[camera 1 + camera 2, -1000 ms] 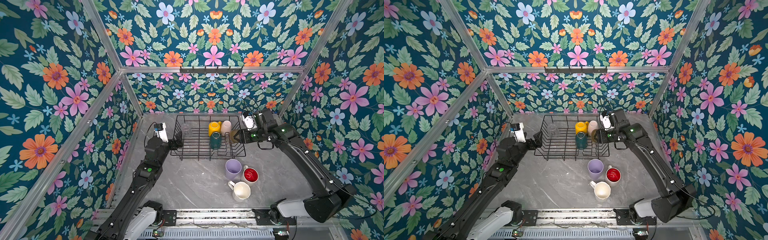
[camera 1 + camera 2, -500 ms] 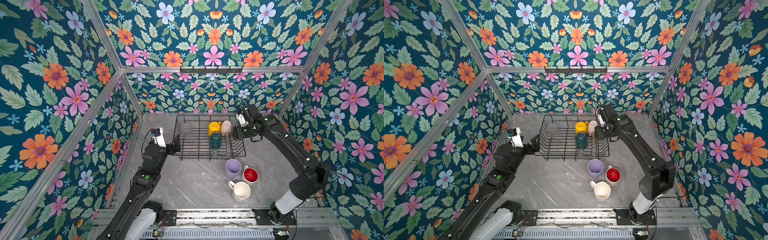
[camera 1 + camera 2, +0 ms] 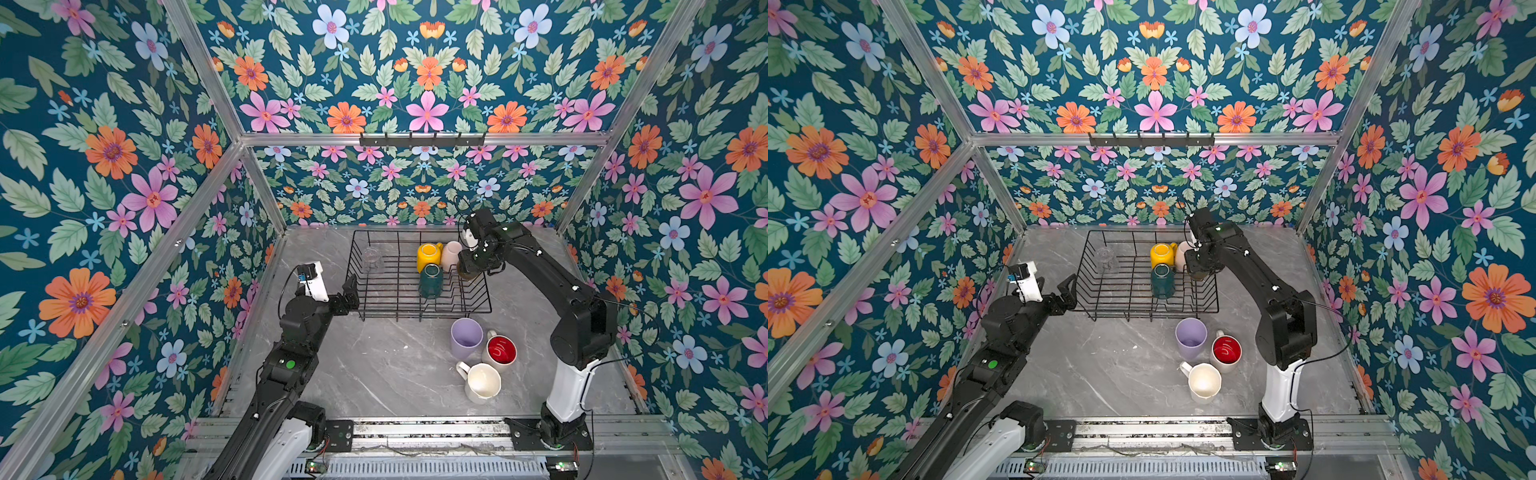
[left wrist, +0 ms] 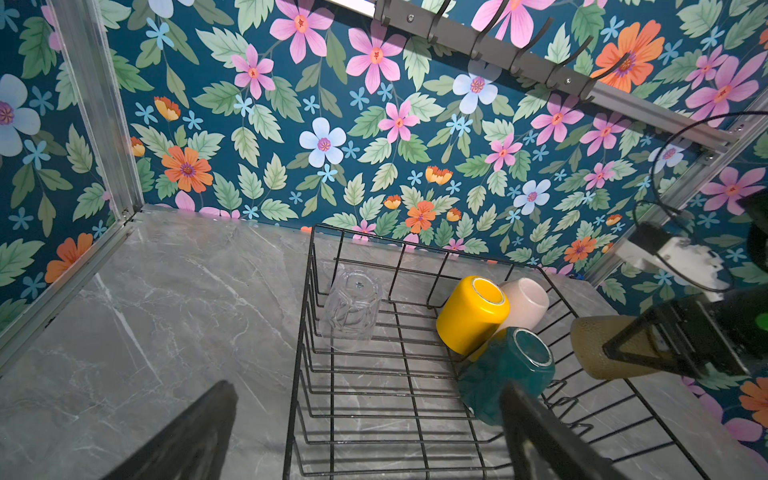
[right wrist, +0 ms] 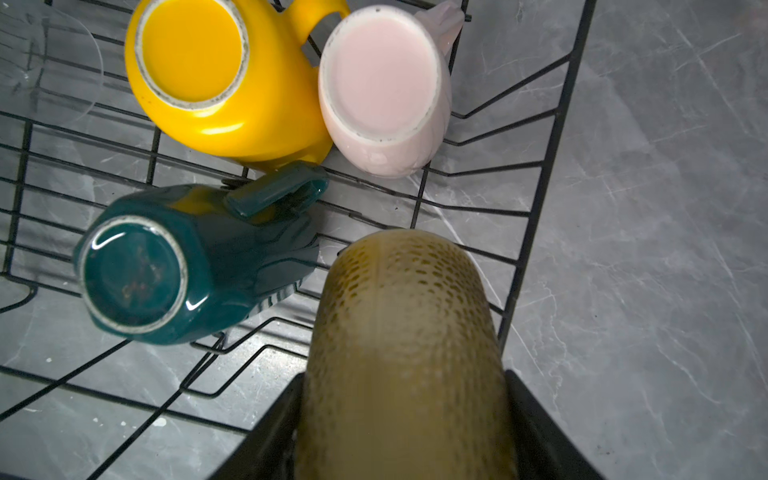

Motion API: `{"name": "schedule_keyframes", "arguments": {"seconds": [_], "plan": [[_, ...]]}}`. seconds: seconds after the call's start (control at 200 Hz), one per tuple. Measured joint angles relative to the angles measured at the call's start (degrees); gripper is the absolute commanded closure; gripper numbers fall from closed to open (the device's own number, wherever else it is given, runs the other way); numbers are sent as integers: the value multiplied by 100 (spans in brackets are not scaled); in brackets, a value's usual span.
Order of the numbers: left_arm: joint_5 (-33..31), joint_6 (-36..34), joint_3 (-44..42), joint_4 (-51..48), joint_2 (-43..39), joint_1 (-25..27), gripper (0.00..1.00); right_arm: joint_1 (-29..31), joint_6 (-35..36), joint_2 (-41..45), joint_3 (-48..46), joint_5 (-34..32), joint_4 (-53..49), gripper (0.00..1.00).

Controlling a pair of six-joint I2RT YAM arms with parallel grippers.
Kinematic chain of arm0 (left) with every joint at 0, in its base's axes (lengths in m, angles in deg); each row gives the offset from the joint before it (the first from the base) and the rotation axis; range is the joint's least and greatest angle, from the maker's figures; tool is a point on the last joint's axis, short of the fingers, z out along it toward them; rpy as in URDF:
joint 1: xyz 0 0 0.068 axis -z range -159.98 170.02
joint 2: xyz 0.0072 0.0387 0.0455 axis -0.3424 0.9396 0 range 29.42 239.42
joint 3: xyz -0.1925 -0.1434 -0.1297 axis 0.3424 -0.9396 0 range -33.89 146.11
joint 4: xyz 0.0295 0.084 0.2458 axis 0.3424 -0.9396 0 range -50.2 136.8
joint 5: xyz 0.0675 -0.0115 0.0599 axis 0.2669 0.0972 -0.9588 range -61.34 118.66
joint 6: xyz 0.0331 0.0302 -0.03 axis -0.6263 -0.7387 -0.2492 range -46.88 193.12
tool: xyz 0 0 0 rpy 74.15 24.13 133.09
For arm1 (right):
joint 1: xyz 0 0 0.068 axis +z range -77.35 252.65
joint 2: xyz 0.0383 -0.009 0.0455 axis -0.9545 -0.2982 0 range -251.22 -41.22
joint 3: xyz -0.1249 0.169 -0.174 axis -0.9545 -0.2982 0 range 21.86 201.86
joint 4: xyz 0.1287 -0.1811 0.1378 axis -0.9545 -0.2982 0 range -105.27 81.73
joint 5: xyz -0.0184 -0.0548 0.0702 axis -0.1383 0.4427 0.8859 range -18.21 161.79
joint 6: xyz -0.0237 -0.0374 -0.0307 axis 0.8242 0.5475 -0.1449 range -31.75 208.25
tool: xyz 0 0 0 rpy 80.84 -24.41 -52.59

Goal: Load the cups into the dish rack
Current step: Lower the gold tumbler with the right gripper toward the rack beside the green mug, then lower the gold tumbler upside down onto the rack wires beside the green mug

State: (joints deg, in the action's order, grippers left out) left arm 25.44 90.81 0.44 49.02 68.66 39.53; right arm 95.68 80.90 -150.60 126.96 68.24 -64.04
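Right arm (image 3: 540, 270): since a second ago I've folded its elbow in and carried the olive glass (image 5: 399, 324) slightly left, over the rack's (image 3: 424, 310) right side.
Olive glass: tilted on its side, right of centre in both top views.
Right gripper (image 5: 405, 419): pinching the olive glass across its body.
Left gripper (image 3: 349, 294): spread wide, empty, just beside the rack's lower left corner.
Rack: I see the yellow mug (image 3: 428, 257), cream cup (image 3: 451, 253) and green mug (image 3: 430, 280) upturned at right, and the clear glass (image 3: 371, 259) at upper left.
Table (image 3: 374, 374): tumbler (image 3: 466, 338), red mug (image 3: 500, 351) and white mug (image 3: 482, 382), below the rack.
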Motion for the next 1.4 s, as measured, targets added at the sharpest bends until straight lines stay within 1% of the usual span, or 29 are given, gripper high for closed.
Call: {"name": "schedule_keyframes", "arguments": {"seconds": [0.315, 0.77, 0.935, 0.975, 1.03, 1.19, 1.3, 1.4], "plan": [[-2, 0, 11, -98, -50, 0, 1, -17, 24, -533, 393, 68, 31, 100], [-24, -2, 33, -275, -66, 0, 1, -11, 46, -1119, 649, 273, -22, 100], [-48, -4, 42, -315, -85, 0, 0, -7, 87, -1294, 748, 315, -66, 90], [-55, -4, 44, -315, -90, 0, 1, -9, 109, -1325, 758, 317, -66, 87], [-68, -9, 44, -317, -92, 0, 1, -11, 109, -1360, 769, 326, -66, 79], [-96, -20, 63, -330, -98, 0, 1, -9, 109, -1486, 811, 341, -20, 65], [-107, -20, 74, -334, -98, 0, 1, -7, 107, -1526, 848, 352, -24, 61], [-107, -20, 90, -337, -105, 0, 1, -4, 107, -1528, 850, 356, -26, 66]]}}
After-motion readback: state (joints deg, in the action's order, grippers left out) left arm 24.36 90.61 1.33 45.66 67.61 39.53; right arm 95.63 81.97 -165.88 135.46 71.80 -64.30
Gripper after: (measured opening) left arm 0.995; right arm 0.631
